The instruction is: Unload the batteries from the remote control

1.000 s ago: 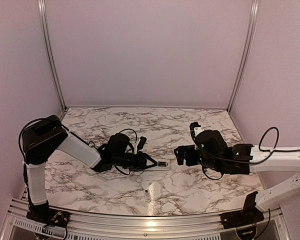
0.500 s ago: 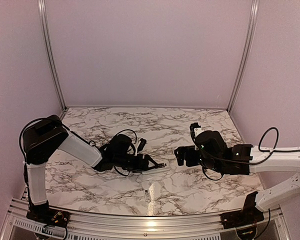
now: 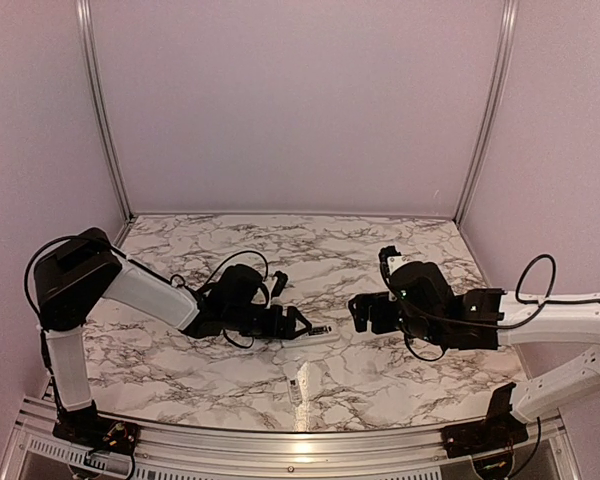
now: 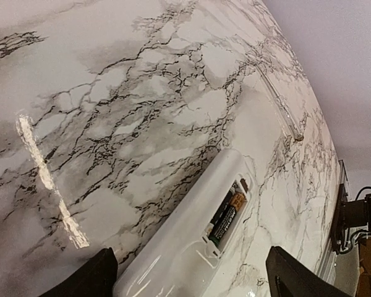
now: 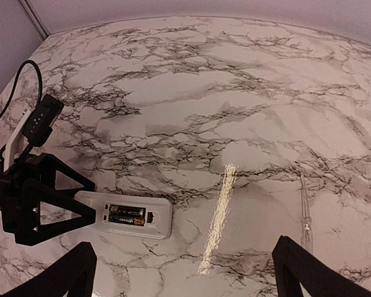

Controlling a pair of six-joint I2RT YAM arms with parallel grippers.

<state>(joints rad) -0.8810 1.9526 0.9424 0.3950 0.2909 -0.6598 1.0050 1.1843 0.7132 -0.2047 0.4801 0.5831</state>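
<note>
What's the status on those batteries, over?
Left gripper open, straddling remote control. Right gripper open, empty, standing off. Both batteries seated in it, exposed. Nothing blocking them.

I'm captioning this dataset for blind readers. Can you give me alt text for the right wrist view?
A white remote control lies back-up on a marble table, its compartment open with two batteries inside. The left gripper, open, straddles the remote's left end; the right gripper is open and empty at the bottom edge.
</note>
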